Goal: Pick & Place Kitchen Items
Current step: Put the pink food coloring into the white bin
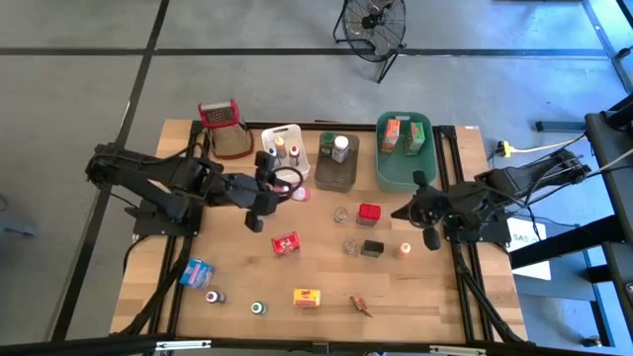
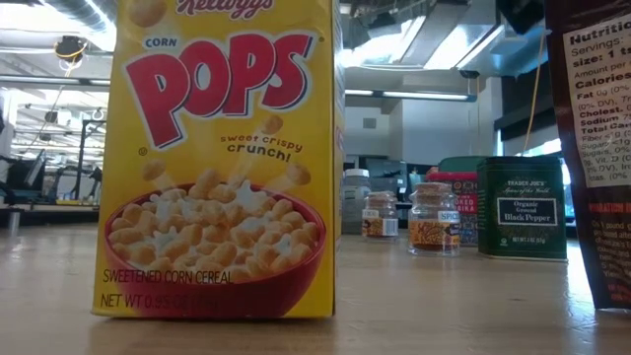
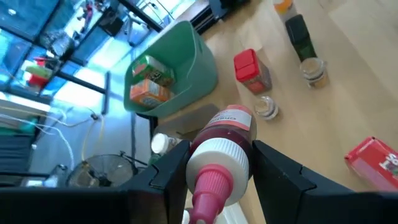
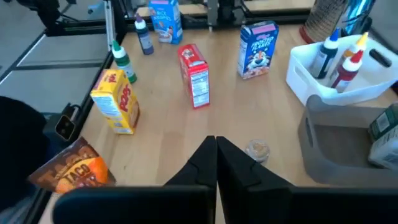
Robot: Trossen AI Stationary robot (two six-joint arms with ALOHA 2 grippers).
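Note:
My left gripper hangs over the table's middle, just near of the white tub, shut on a squeeze bottle with red contents, a white cap and a pink nozzle. My right gripper is shut with nothing in it, raised over the table's right side. On the table stand a red box, a yellow Corn Pops box, a blue box, a red-capped jar, a black pepper tin and several small bottles and jars. My left gripper pinches the bottle between its two fingers, at the white cap just below the pink nozzle. The bottle is lifted clear of the table and tilted, nozzle toward my wrist, its red body pointing away beyond the fingers.
Along the far edge stand a grater, the white tub with three bottles, a brown tub and a green tub holding orange boxes. A taco packet lies near the front edge. A few jars stand between the two grippers.

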